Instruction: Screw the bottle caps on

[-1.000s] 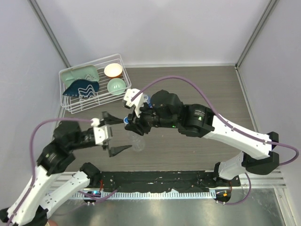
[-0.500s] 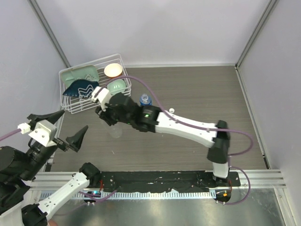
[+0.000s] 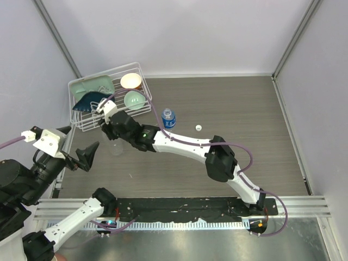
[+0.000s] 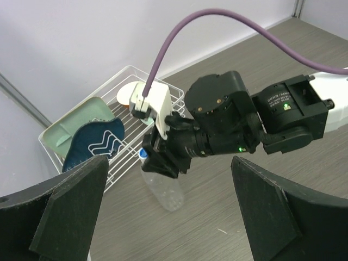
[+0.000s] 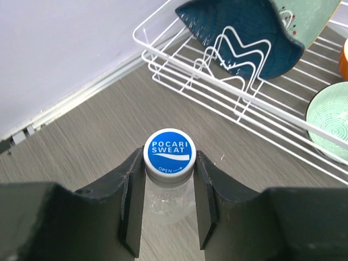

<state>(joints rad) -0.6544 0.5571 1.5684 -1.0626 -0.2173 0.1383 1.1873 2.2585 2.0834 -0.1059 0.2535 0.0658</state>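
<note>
Plain bottle (image 4: 163, 187): clear and label-free, towards the left edge of the table (image 3: 228, 103), just in front of the dish rack (image 3: 81, 124). It is roughly upright with its base low over the wood-grain top. Whether the base touches the table cannot be told.

Its cap (image 5: 169, 154): round, blue-faced with a white rim, printed POCARI SWEAT and OPEN with an arrow. It sits on the bottle's neck.

Right gripper (image 5: 168, 157): the arm reaches across the table from the right. The two black fingers (image 5: 131, 196) are pressed in on either side of the capped neck, pinching the plain bottle at its top.

Left gripper (image 3: 76, 145): at the table's left edge, near the plain bottle and apart from it. The jaws are spread wide and hold nothing. In the left wrist view the bottle and the right gripper appear between the two dark fingers.

Labelled bottle (image 3: 168, 118): upright near the middle of the table, to the right of the rack. It has a blue wrap and a clear, uncapped top.

Loose bottle cap (image 3: 199, 128): small and white, lying on the table just to the right of the labelled bottle, touching nothing.

Dish rack: white wire, in the far left corner of the table. It holds a pale green tray (image 3: 92, 86), a dark blue dish (image 3: 89, 101), a cream bowl (image 3: 131, 81) and a green bowl (image 3: 134, 99).
</note>
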